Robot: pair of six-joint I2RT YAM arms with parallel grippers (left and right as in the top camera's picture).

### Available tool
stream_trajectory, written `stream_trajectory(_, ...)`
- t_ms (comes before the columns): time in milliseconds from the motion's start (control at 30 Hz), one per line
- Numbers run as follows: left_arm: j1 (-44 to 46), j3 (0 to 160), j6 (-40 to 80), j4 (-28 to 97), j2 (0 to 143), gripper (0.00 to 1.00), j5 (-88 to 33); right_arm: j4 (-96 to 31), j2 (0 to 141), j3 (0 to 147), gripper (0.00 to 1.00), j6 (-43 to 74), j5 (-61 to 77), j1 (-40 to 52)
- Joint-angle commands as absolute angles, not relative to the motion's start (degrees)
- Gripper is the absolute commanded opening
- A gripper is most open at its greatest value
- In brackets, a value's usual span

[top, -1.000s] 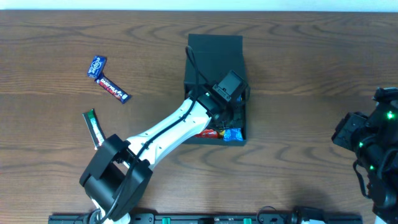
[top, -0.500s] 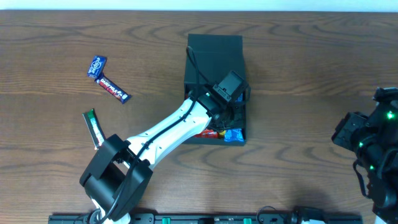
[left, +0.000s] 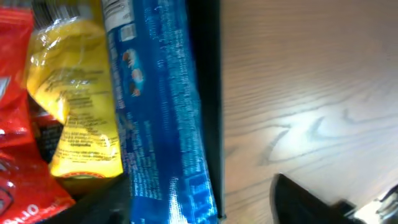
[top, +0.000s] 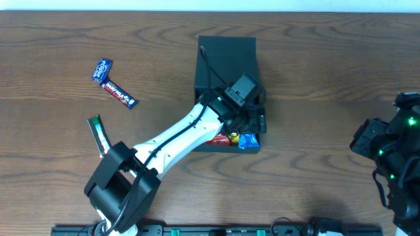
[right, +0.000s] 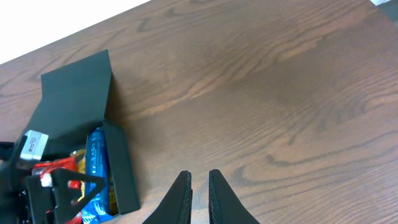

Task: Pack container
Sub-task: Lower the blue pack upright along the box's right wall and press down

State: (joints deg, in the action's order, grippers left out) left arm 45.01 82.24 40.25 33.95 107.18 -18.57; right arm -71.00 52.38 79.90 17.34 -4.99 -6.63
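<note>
Overhead | left gripper point(top: 250, 124) jaws apart, empty | container point(top: 226, 54) just below: likely stiff, light card; take flap lid's edge beyond fingertips.

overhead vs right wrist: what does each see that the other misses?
Overhead only: a blue wrapper, a red bar and a green bar, loose on the table at the left. Both: the right pincer, shut, and the container, lid open, with a blue pack and a red pack inside.
</note>
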Motion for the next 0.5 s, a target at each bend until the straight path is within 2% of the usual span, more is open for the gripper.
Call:
stream_trajectory(0,44.88,85.89,34.46,35.51,105.49,0.47,-19.07,-71.2,52.07,80.9,0.1,16.62,-5.8,-6.94)
stream_trajectory(67,44.88,86.43,33.43,36.45,104.77,0.29,-19.0,-71.18,52.07,80.9,0.11,16.62,-5.78,-6.94)
stream_trajectory(200,44.97,86.48,30.57,38.15,103.68,0.06,-18.85,-71.18,52.07,80.9,0.11,16.62,-5.8,-6.94)
stream_trajectory(467,47.24,86.3,24.69,46.78,103.79,0.06,-14.44,-71.16,52.07,80.9,0.11,16.62,-5.8,-6.94)
